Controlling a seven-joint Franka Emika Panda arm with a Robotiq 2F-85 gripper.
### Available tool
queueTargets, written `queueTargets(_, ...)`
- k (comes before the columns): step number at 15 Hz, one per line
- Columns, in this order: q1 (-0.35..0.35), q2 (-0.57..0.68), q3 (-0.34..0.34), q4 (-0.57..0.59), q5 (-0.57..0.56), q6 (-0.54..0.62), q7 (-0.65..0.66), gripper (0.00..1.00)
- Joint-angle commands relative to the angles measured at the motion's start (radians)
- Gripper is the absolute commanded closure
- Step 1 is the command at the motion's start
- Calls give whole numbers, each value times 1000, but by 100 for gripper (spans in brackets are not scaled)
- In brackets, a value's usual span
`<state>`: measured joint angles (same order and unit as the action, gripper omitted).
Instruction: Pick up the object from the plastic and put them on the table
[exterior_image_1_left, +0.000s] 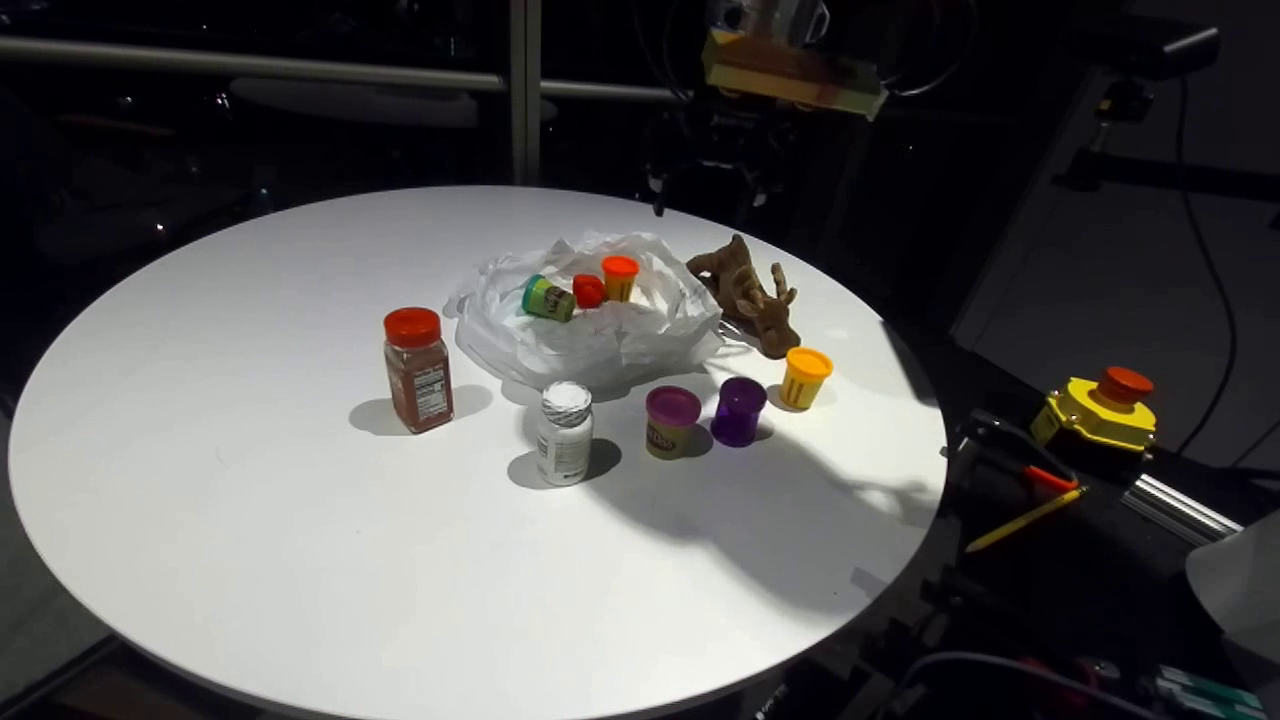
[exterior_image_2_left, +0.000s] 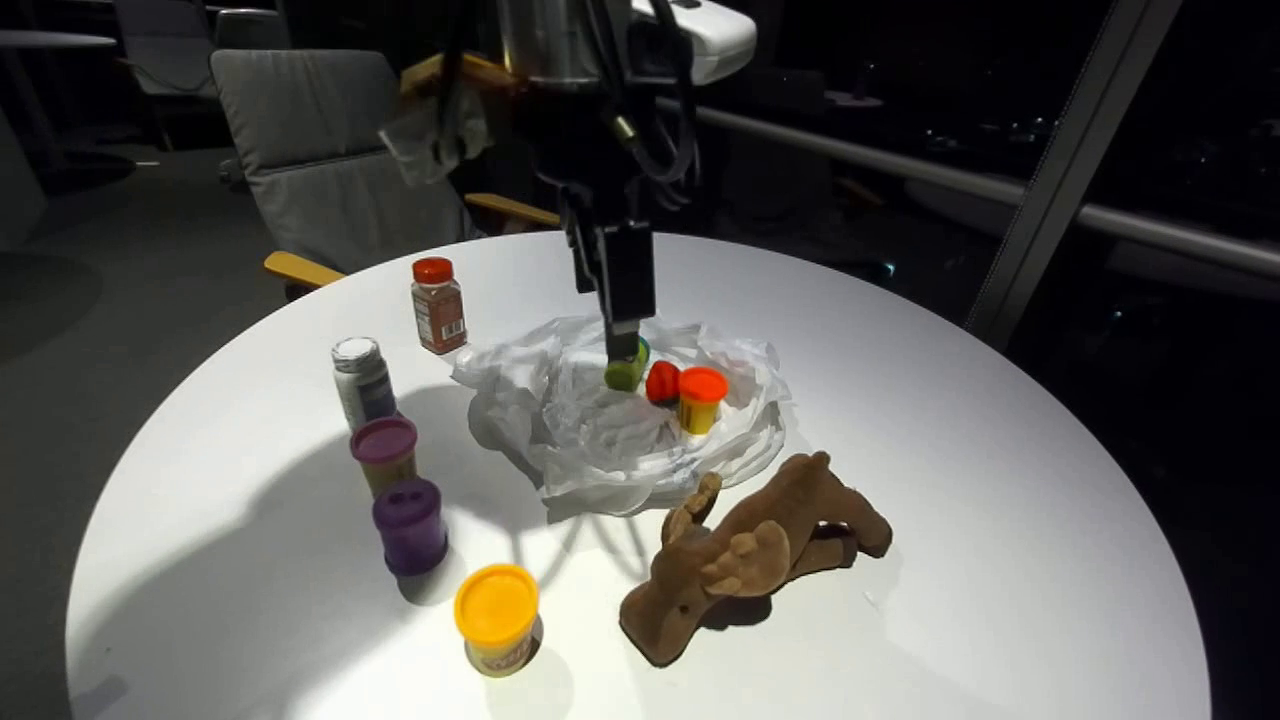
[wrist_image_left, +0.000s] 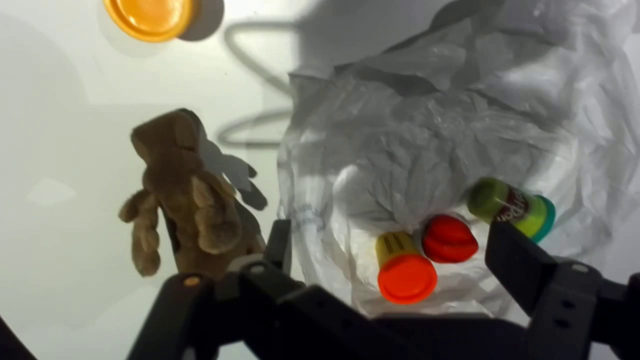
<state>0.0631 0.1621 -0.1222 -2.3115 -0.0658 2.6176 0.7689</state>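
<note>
Wrist view: your empty gripper (wrist_image_left: 392, 244) holds its 2 fingers (wrist_image_left: 520, 265) wide, likely for the red-lidded tub (wrist_image_left: 406, 270) on plastic film (wrist_image_left: 380, 155).

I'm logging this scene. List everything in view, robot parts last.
Round table: 1, white, centre.
Plastic film: 1, translucent white, on table.
Teal-lidded Play-Doh tub: 1, green, lying on film.
Red-lidded tub: 1, yellow, upright on film.
Small piece: 1, red, between those tubs.
Moose plush: 1, brown, on table near film.
Orange-lidded tub: 1, yellow-orange, near moose plush.
Purple tub: 1, purple, beside orange-lidded tub.
Mauve-lidded Play-Doh tub: 1, yellowish, beside purple tub.
Bottle: 1, white, beside mauve-lidded tub.
Spice jar: 1, red-brown, red-capped, near bottle.
Emergency-stop button: 1, red on yellow, off table.
Pencil: 1, yellow, near that button.
Chairs: at least 2, grey, background.
Other items: uncounted, mostly dark, background.
Gripper: 1, black, above film, jaws open.
Arm end: 1, partly silver, above gripper.
</note>
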Motion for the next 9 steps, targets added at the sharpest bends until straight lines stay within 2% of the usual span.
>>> queueTargets(1, -40, 165, 15, 214, 77, -15, -57, 0)
queueTargets(5, -64, 313, 18, 379, 152, -58, -110, 0)
queueTargets(9, -73, 438, 10, 518, 177, -115, -142, 0)
